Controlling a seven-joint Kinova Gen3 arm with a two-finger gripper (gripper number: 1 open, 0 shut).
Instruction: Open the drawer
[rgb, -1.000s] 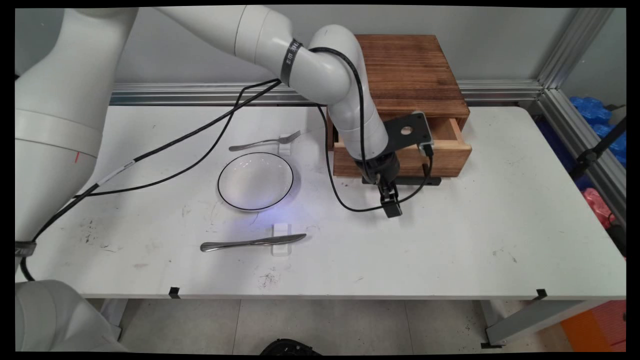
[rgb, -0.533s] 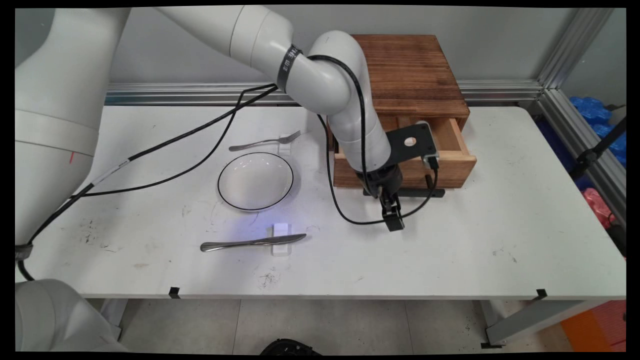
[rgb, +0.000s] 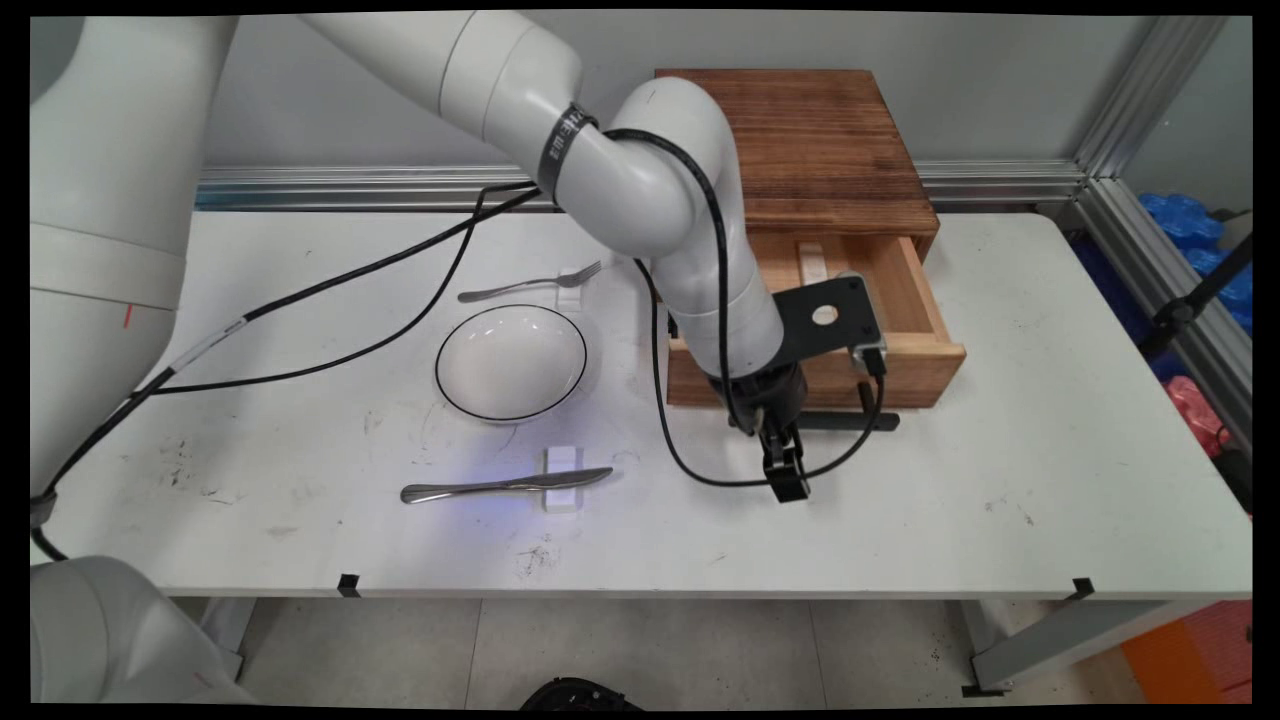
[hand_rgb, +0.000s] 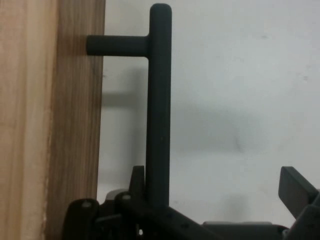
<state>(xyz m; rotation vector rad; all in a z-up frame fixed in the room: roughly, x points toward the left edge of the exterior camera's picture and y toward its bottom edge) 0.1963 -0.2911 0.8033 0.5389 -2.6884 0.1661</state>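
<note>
At frame centre the hand (rgb: 785, 470), fingers spread apart, straddles the drawer (rgb: 905, 345)'s stiff black bar handle (hand_rgb: 158, 115), likely a firm, non-slip hold.

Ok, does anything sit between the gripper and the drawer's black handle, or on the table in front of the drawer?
Nothing visible does. The handle runs between the fingers of the open gripper, and the table in front of the drawer is bare; the knife lies well clear of it.
</note>
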